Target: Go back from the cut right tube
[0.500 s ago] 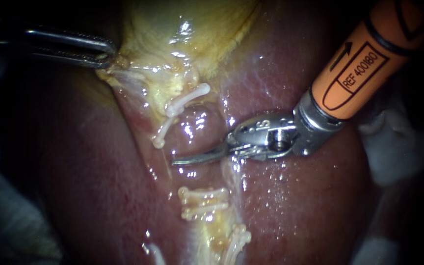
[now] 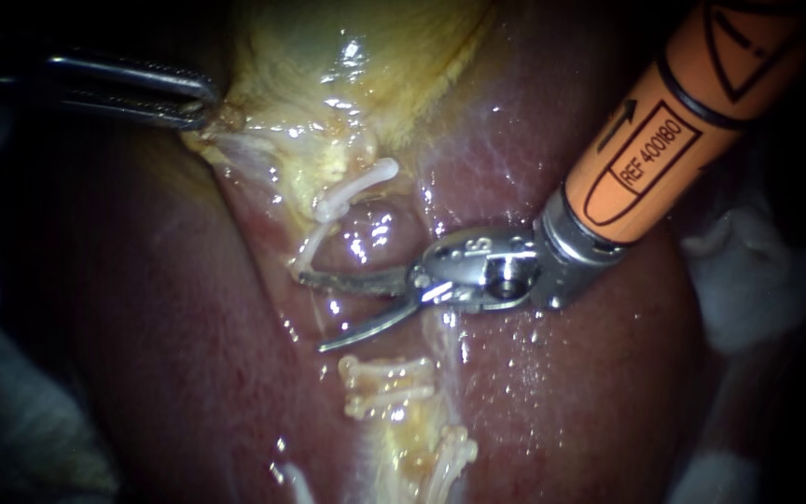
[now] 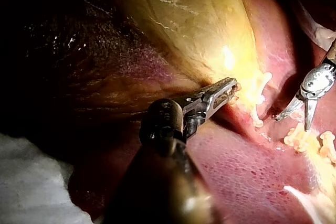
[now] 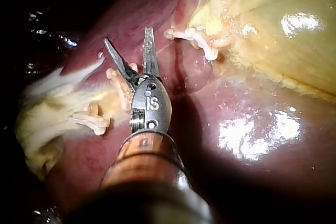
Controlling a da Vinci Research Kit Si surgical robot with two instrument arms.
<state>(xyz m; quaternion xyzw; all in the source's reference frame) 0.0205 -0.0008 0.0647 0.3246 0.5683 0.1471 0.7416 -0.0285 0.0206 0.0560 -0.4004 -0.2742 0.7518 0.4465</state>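
Endoscope view: the right instrument [image 2: 314, 313], its blades almost closed half a second ago, now holds them spread wide and gripping nothing. It has also edged a little farther across the wet strip, so by my judgement the retreat has not yet begun. The clipped tube [image 2: 398, 434] runs just under and beside the lower blade, with white clips [image 2: 356, 191] on either side of the open blades; the cut ends cannot be made out. The shaft slopes down from the upper right, its wrist bent so the blades lie nearly flat over the liver [image 2: 571, 373]. Left wrist view: the left instrument [image 2: 200, 105] is clamped on the edge of the gallbladder [image 2: 347, 56], its shaft rising steeply from the bottom edge. Right wrist view: both blades fork ahead of the wrist, clips close on each side.
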